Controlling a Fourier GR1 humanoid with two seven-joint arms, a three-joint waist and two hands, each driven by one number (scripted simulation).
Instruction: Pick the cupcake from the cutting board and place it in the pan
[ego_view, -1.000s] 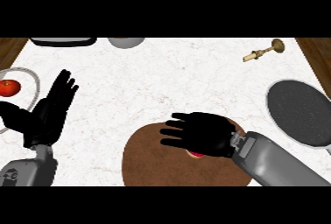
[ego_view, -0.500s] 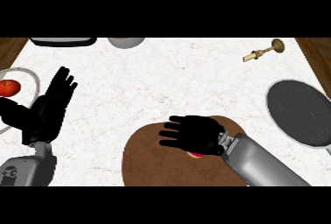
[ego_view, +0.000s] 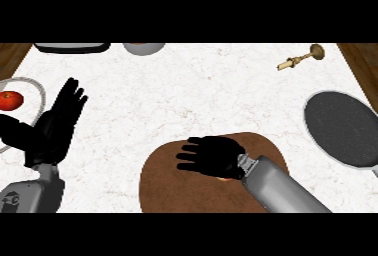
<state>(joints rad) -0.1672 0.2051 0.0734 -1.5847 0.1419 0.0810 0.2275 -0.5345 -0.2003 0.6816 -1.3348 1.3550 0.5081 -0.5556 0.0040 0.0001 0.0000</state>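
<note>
1. White marbled counter top: lies under both hands and bears everything listed below.
2. Round brown wooden cutting board: directly beneath the right hand, at the near edge of the counter top.
3. Dark grey round pan with a pale rim: well apart from the right hand, out to its right, with nothing visible in it.
4. Black right hand on a grey forearm: palm down over the cutting board, fingers open and spread above the cupcake.
5. Black left hand: resting at the left edge of the view, fingers straight and pointing up, holding nothing.
6. White plate: partly behind the left hand, on its far left side.
7. Dark flat tray: at the far edge, beyond the left hand, cut off by the frame.
8. Grey bowl: at the far edge, just right of the tray, also cut off.
9. Red apple: on the plate, left of the left hand's fingers.
10. Small brass candlestick: lying on its side, far beyond the right hand and to its right.
11. Cupcake: on the cutting board under the right hand's palm; only a small orange sliver shows by the wrist.
</note>
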